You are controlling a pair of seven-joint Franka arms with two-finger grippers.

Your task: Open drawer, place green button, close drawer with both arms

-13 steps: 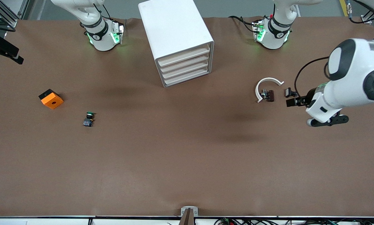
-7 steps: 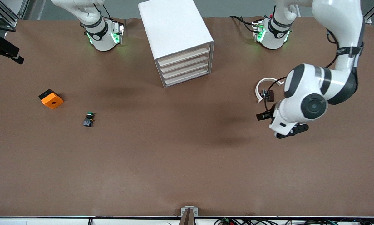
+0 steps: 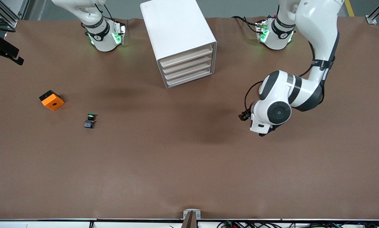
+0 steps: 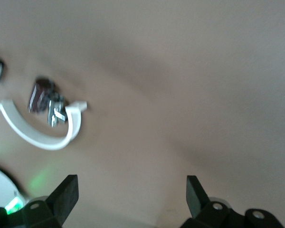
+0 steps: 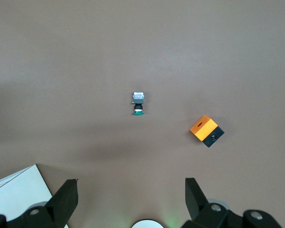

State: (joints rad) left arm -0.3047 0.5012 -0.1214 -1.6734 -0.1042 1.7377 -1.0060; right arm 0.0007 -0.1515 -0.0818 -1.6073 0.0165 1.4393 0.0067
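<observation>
The white cabinet [image 3: 180, 41] stands between the two arm bases, and all four cream-fronted drawers [image 3: 188, 68] are shut. The button [image 3: 90, 121], with a green cap and a dark body, lies on the table toward the right arm's end, and it also shows in the right wrist view [image 5: 138, 103]. My left gripper [image 3: 244, 115] hangs open and empty over bare table on the left arm's side of the cabinet; its own view shows it wide apart [image 4: 131, 192]. My right gripper [image 5: 131, 197] is at the left edge of the front view. It is open, holds nothing and looks down on the button from high up.
An orange cube [image 3: 51, 100] with a hole sits beside the button, closer to the right arm's end [image 5: 206, 130]. A white arc [image 4: 42, 128] with a dark brown part [image 4: 40, 95] lies under the left arm, hidden in the front view. A cabinet corner [image 5: 14, 190] shows.
The left arm has swung in from the left arm's end of the table toward the middle, passing over the white arc part and now covering it in the front view. Nothing on the table has moved.
</observation>
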